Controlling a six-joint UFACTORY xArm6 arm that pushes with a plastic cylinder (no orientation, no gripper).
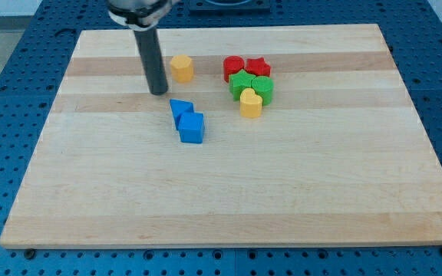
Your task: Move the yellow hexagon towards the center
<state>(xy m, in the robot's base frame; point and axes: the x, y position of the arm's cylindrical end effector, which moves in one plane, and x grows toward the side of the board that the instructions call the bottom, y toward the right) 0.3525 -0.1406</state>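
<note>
**Tip moving just left of the yellow hexagon**

Upper-centre of frame: my tip (157, 91) is moving over the wooden board (229, 207), rod coming down from the top edge. No claw on this rig, so nothing to call open, closed or gripping; it's a plain dark rod.

Yellow hexagon (181, 68) is in the upper part of the frame, a bit left of centre, on the pale strip of the board. It stands just to the right of the rod, slightly higher in frame than the tip. Can't tell if rod and hexagon touch; looks like a thin gap btwn them.

Below the tip, twd mid-frame: two blue blocks pressed together. Blue triangle-ish block (179, 110) on top, blue cube (192, 128) touching it at lower right. Both sit below & slightly right of the tip, apart from it.

Right of the hexagon, well clear of it: a tight cluster. Red cylinder (233, 67) and red star (258, 67) side by side at the top. Under them, a green block (242, 83), shape unclear, and a green cylinder (263, 87). Yellow heart (251, 103) at the cluster's bottom, touching the greens.

Board rests on a blue perforated table (6, 100).
</note>
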